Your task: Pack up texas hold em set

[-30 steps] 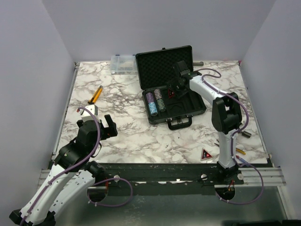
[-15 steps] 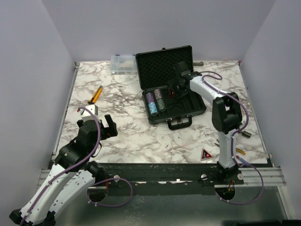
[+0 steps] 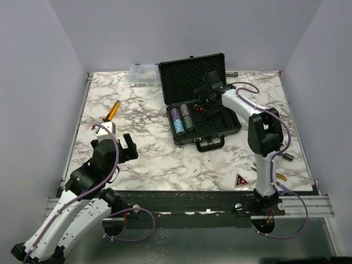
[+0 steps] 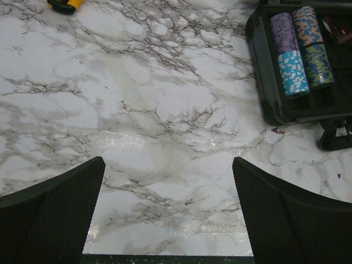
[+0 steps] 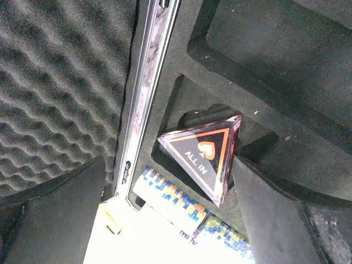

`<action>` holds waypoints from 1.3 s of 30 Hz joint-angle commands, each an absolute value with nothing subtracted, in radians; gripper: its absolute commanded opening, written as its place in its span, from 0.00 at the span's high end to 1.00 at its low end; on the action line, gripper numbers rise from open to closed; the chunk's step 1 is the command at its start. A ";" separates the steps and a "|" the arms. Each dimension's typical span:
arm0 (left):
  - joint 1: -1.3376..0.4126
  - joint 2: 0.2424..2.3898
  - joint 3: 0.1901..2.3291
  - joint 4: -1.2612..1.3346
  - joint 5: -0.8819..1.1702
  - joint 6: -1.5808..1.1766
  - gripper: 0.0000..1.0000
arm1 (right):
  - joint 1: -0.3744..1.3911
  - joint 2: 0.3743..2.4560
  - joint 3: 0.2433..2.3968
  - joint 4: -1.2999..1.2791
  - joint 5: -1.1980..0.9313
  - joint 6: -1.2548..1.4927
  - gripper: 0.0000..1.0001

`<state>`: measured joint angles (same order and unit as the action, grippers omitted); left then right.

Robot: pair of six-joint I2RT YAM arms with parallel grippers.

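A black briefcase [image 3: 190,77] is lying open at the far side of a marble table [image 3: 154,159], its foam-lined lid leaning back. Short chip stacks [image 3: 181,118] in purple, blue and darker colours are lying on their sides in the left slots of its tray. The right end effector [image 5: 169,162] is hovering over the tray, fingers spread wide and gripping nothing. A red-black triangle [image 5: 206,154] reading "ALL IN" is resting in a recess between them, beside the chips. A second triangle [image 3: 240,180] is lying on the table near the right arm's base. The left end effector [image 4: 168,162] is hanging wide open over the table, holding nothing.
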<state>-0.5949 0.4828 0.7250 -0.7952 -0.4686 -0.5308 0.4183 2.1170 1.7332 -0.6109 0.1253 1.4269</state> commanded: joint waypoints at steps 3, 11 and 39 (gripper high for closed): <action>-0.591 0.494 0.721 -0.792 -0.466 -0.526 0.02 | 0.416 2.078 1.702 -0.682 0.155 1.366 0.00; -0.591 0.499 0.721 -0.792 -0.463 -0.525 0.02 | 0.415 2.013 1.693 -0.705 0.168 1.254 0.00; -0.591 0.537 0.729 -0.792 -0.426 -0.515 0.02 | 0.417 1.329 1.053 -0.886 0.244 1.029 0.00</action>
<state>-0.5949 0.5262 0.7250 -0.7948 -0.4541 -0.5297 0.4187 1.4086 1.1416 -0.8078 0.2424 1.0309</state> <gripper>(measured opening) 0.982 0.998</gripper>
